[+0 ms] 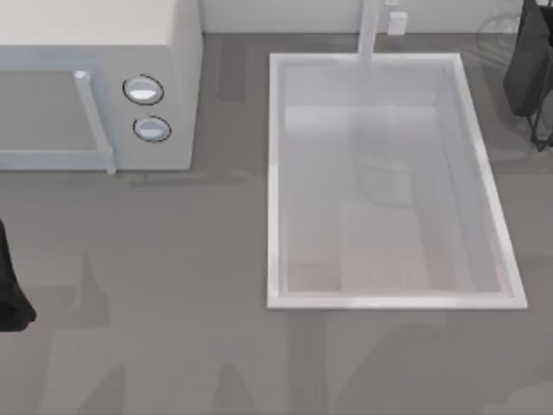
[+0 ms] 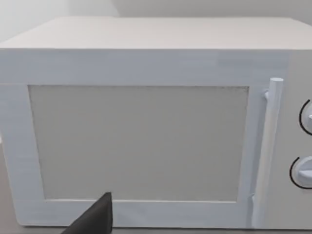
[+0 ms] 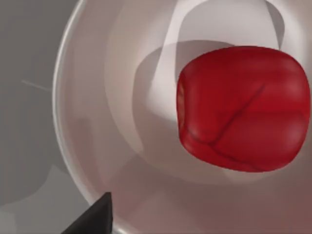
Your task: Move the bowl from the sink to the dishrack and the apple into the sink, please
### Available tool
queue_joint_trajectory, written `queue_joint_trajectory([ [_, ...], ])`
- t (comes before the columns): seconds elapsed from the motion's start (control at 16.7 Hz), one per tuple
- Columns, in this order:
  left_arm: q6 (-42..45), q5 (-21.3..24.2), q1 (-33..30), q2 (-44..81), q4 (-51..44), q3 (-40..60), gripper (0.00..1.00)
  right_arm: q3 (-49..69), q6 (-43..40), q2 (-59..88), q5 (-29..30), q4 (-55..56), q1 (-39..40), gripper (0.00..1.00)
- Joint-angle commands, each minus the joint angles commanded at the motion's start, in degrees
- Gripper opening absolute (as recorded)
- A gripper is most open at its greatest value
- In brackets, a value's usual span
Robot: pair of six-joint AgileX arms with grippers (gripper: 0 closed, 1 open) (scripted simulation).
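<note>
One step in hand, most likely: grabbing the apple [image 3: 243, 109] so it can go into the sink [image 1: 275, 173]. Red, shiny and roundish, sitting on a pale round plate [image 3: 112, 146] that rests on the grey counter [image 3: 24, 122], right below the right tool [image 3: 93, 219]. Looking almost straight down on the fruit from close above. Cannot tell if the right tool is open or closed. To do it well, line the right tool up over the middle of the apple first, since the fruit sits a bit to one side of the wrist view. Come straight down, slowly. Grip around the widest part, not near the top, because a smooth round apple can slip or roll. Squeeze gently but firmly, and try not to bump the plate. Lift straight up before swinging across to the sink. Right arm [image 1: 527, 60] out of the top view; at the far right corner of that view, thin dark wire that looks like the dishrack [image 1: 543, 130]. Left arm [image 1: 10, 298] parked at the left edge of the counter, left tool [image 2: 95, 219] facing the white microwave [image 2: 136, 141]. Cannot tell if that one is open or closed either.
</note>
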Motion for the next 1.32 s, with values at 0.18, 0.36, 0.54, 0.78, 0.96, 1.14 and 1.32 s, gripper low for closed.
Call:
queue_joint_trajectory([
  [0.18, 0.0, 0.0, 0.0, 0.0, 0.0, 0.0, 1.0, -0.74, 0.07, 0.21, 0.06, 1.07, 0.3, 1.0],
  [0.36, 0.0, 0.0, 0.0, 0.0, 0.0, 0.0, 1.0, -3.9, 0.23, 2.7, 0.11, 6.76, 0.19, 1.0],
  [0.54, 0.0, 0.0, 0.0, 0.0, 0.0, 0.0, 1.0, -8.49, 0.35, 6.44, 0.16, 15.57, 0.13, 1.0],
  [0.78, 0.0, 0.0, 0.0, 0.0, 0.0, 0.0, 1.0, -13.31, 0.35, 10.41, 0.05, 23.97, 0.17, 1.0],
  [0.96, 0.0, 0.0, 0.0, 0.0, 0.0, 0.0, 1.0, -13.8, 0.34, 10.85, 0.04, 24.64, 0.17, 1.0],
  [1.14, 0.0, 0.0, 0.0, 0.0, 0.0, 0.0, 1.0, -13.8, 0.34, 10.85, 0.04, 24.64, 0.17, 0.92],
  [1.32, 0.0, 0.0, 0.0, 0.0, 0.0, 0.0, 1.0, -13.8, 0.34, 10.85, 0.04, 24.64, 0.17, 0.7],
])
